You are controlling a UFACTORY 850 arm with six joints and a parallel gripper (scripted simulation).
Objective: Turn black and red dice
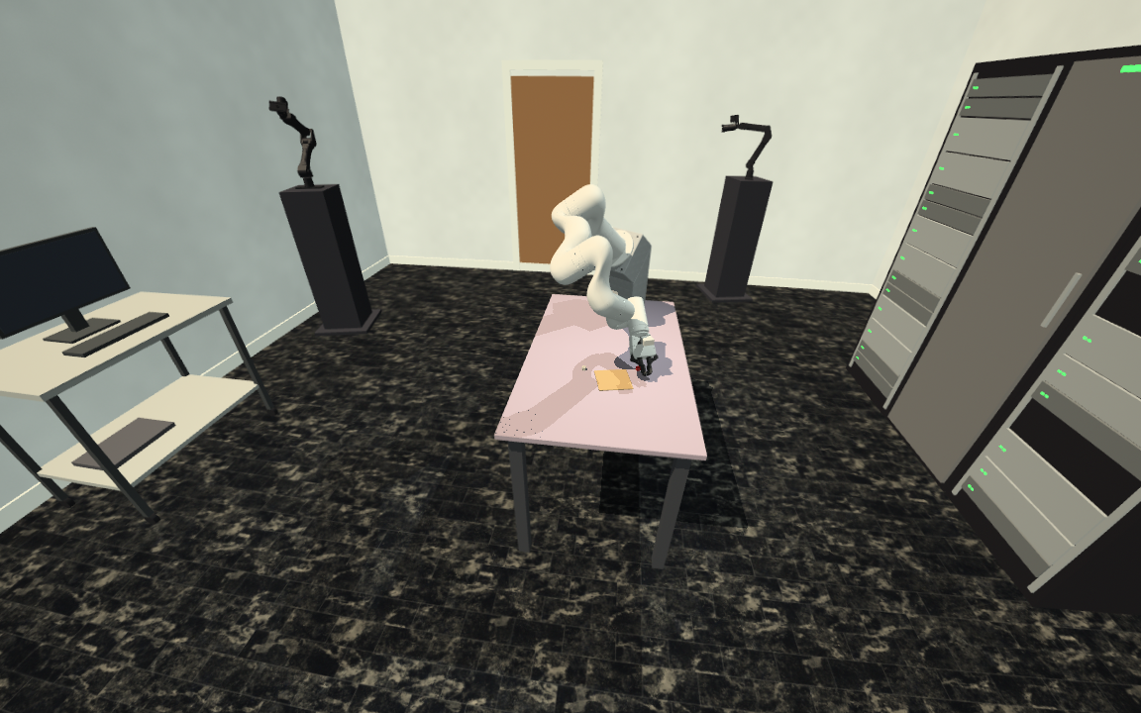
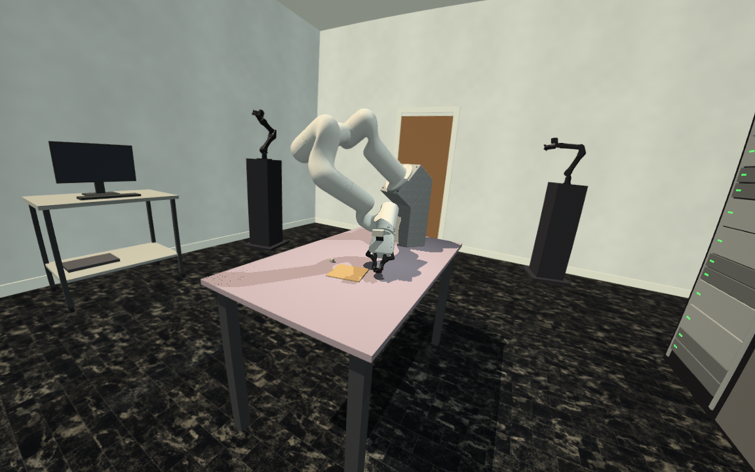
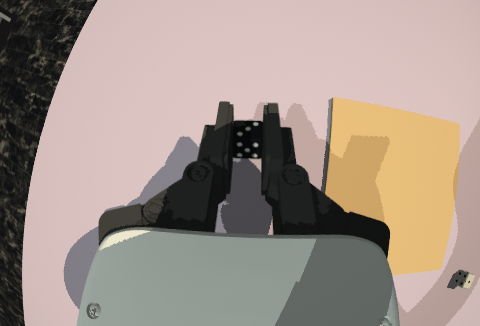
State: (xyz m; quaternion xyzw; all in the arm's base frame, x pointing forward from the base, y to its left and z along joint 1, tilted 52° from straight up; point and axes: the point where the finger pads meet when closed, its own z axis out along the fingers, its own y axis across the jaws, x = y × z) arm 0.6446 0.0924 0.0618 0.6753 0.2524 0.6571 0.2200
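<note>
My gripper [image 3: 248, 122] [image 1: 644, 371] [image 2: 378, 269] is shut on the black die [image 3: 246, 141], which sits between the fingertips with a face of white pips toward the wrist camera. It is held low over the pink table [image 1: 557, 416] [image 2: 310, 311] [image 3: 200, 6], just beside one edge of the orange mat [image 3: 407, 173] [image 1: 613, 380] [image 2: 346, 271], not over it. The white die [image 3: 462, 281] [image 1: 584, 367] [image 2: 332, 259] lies on the table past the mat's other side.
The arm's grey base [image 2: 414, 205] stands at the table's far end. A desk with a monitor [image 1: 34, 279], two pedestals with small arms [image 1: 326, 256] [image 1: 737, 235] and server racks [image 1: 1044, 265] stand around the room, well away from the table.
</note>
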